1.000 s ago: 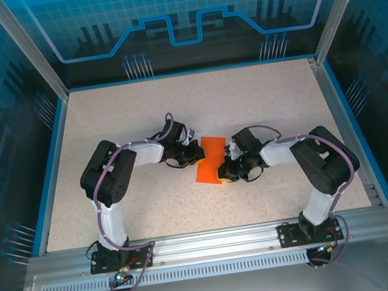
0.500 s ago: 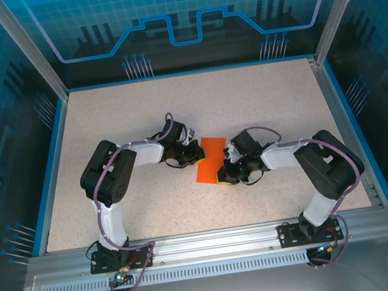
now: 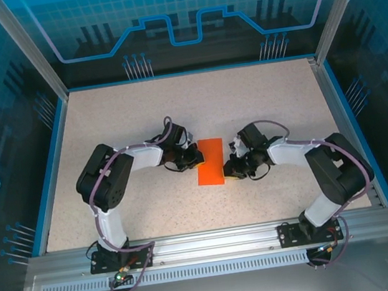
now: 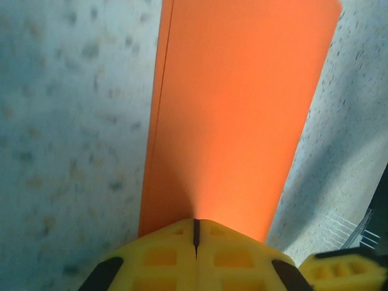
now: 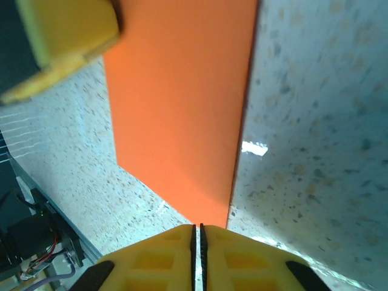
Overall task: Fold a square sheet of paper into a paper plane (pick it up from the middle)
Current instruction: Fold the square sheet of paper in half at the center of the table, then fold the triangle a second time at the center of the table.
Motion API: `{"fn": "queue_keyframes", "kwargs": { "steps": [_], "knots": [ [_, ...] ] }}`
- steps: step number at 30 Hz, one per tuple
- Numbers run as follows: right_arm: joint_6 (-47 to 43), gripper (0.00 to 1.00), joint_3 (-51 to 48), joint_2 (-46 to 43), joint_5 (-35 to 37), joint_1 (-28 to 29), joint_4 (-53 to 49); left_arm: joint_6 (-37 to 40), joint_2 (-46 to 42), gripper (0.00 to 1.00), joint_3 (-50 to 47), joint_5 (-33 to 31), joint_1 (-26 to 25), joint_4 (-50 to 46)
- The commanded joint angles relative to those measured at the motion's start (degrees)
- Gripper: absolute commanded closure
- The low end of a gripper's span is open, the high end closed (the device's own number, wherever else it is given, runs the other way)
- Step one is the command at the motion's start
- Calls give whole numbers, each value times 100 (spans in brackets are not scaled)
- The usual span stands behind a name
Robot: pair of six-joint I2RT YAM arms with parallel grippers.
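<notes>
Orange folded sheet on table, left tool shut with its tips against it, right tool state unclear

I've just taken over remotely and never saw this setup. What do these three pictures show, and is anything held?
Two white-and-black robot arms are bolted at the near edge of a speckled beige table. The overhead picture looks down from behind them; the other two come from cameras on each wrist, looking past yellow fingertips. Between the arms lies a thin bright orange sheet of paper, folded into a narrow rectangle. The left gripper is shut, its tips meeting the paper's end; pinching or pressing, I cannot tell. The right gripper shows a hairline gap at the paper's corner, so its grip is unclear.
</notes>
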Motion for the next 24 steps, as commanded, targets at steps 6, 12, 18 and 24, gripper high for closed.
{"fn": "queue_keyframes", "kwargs": {
  "steps": [6,12,18,24],
  "knots": [
    [-333,79,607,182,590,-60,-616,-160,-1264,71,-330,-749,-120,-664],
    [-146,72,981,646,471,-24,-383,-152,-1797,61,-788,-729,71,-666],
    [-120,66,1138,843,257,-11,-282,-354,-1583,57,-828,-122,334,-105],
    [-116,64,1158,1104,269,-12,-292,-446,-1259,56,-626,57,353,-15]
  ]
}}
